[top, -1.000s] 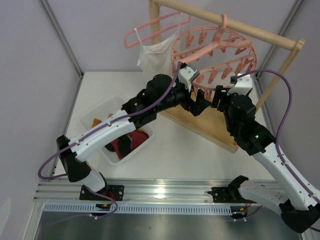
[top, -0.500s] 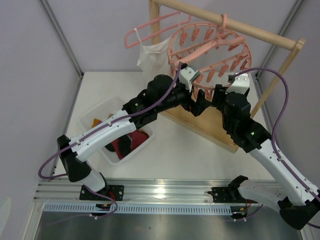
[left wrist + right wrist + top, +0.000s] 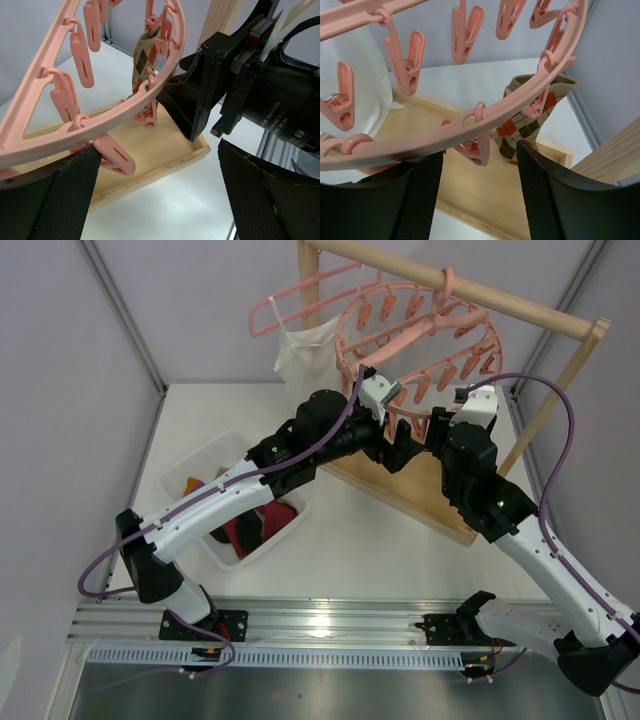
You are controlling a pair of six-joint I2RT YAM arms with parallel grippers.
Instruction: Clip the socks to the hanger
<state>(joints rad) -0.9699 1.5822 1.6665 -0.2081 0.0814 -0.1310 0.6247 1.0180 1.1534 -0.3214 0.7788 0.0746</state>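
Both jaws apart; tan argyle knit sock (image 3: 520, 125) hangs from ringed pink plastic hanger (image 3: 420, 142).

An argyle sock (image 3: 532, 125) hangs from a clip (image 3: 539, 104) on the hanger (image 3: 420, 145) ring, beyond the parted claw (image 3: 477, 152).

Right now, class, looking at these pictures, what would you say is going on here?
Two robot arms are working at the round pink hanger hung from a wooden rail. One argyle sock hangs from a clip at its outer ring. The left hand and right hand sit close under that ring, both open and holding nothing. More socks wait in the clear bin on the table.
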